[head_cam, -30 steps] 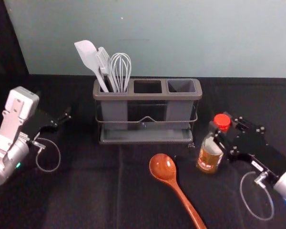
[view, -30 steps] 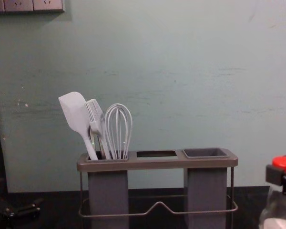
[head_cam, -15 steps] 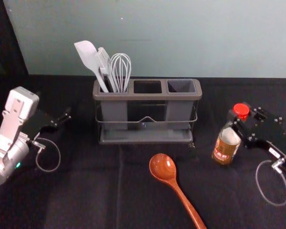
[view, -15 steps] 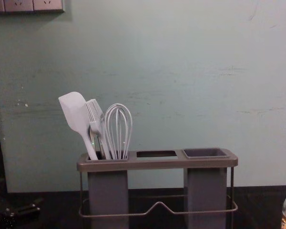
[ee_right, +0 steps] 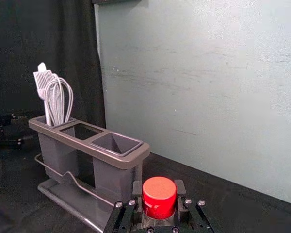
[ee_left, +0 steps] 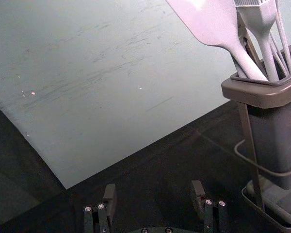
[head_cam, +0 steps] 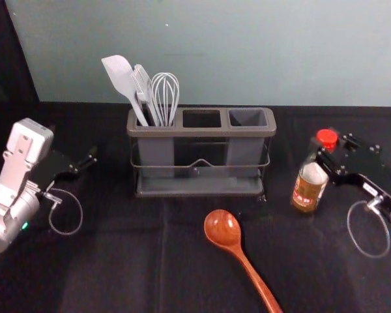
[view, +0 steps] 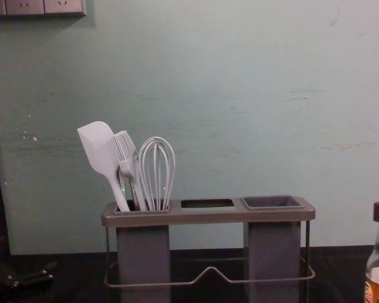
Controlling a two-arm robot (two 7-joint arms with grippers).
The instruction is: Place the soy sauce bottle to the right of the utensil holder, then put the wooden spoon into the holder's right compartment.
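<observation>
In the head view, the right tool pinches the soy sauce bottle near its neck, to the right of the utensil holder with a gap between. Whether its base touches the desk I can't tell, so lower gently and release only once it stands square. The wooden spoon lies in front of the holder, and the right compartment is free for it.

In the left wrist view, the left tool idles beside the holder, fingers spread.

In the right wrist view, the grip flanks the red cap — open evenly, then back straight off so neither side drags the bottle over.

In the chest view, the bottle looks roughly upright at the right edge — keep it clear of the wire frame.
</observation>
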